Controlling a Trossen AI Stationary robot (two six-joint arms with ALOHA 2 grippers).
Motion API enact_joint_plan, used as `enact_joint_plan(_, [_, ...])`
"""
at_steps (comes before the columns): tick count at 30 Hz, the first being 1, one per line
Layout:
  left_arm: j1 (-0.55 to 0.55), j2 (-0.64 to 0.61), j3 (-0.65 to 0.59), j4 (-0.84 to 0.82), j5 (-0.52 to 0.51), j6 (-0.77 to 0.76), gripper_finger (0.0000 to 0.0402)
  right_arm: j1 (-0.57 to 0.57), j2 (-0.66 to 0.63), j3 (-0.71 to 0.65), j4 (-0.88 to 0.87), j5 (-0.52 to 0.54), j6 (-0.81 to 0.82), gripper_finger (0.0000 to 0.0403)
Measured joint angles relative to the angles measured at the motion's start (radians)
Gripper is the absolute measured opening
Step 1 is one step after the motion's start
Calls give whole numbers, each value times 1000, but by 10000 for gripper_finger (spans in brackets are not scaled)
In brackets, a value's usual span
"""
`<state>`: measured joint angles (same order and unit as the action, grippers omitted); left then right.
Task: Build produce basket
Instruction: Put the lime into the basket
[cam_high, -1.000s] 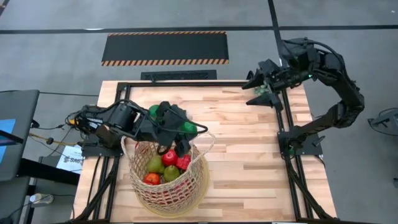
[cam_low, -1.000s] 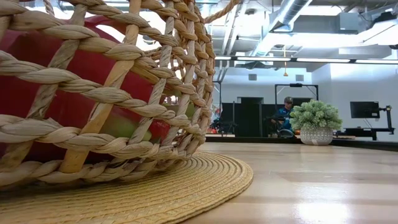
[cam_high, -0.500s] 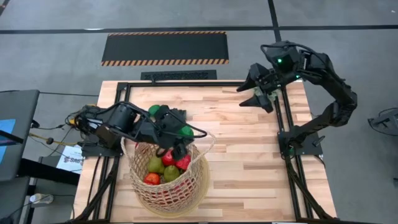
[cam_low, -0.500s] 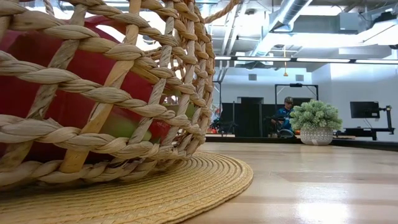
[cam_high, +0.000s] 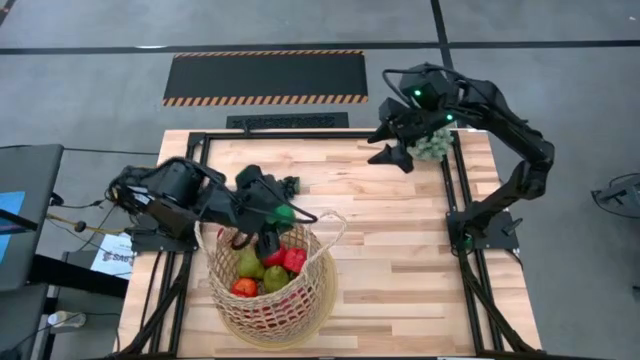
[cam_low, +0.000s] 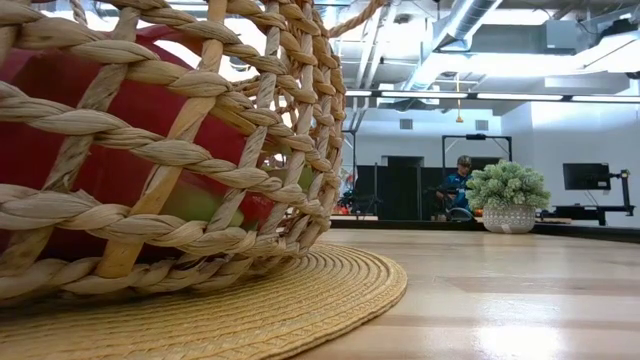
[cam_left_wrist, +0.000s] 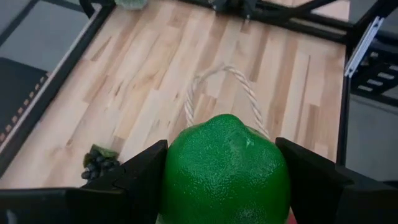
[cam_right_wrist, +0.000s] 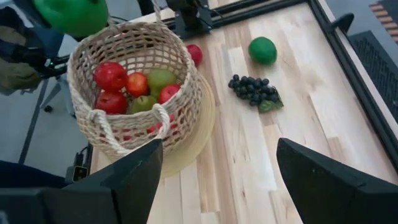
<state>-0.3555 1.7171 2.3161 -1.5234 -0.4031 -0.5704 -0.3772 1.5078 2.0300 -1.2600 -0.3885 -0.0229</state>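
My left tool (cam_left_wrist: 224, 180) grips one green lime (cam_left_wrist: 225, 168) above the basket (cam_high: 268, 285) at the surface's left edge. Basket upright. My right tool (cam_high: 392, 152) gapes empty at the far-right corner.

Most of the table (cam_high: 400, 260) toward its right edge is bare wood, easy passage. The basket (cam_high: 268, 290) fills the near-left part, loop handle (cam_left_wrist: 221, 84) sticking up. Near the far-left corner, a lime (cam_right_wrist: 262, 50) and grape bunch (cam_right_wrist: 255, 91) clutter things.
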Motion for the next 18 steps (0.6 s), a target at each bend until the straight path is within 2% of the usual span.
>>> enact_joint_plan(9, [-28,-41,0,-40,-79,2,250,-27,18,0,13,-2,28,329])
enact_joint_plan(13, [-51,-45,0,-44,-145,9,250,-41,13,0,9,-2,53,328])
enact_joint_plan(18, [-79,-45,-35,-37,-197,12,250,-44,12,0,-1,-2,60,328])
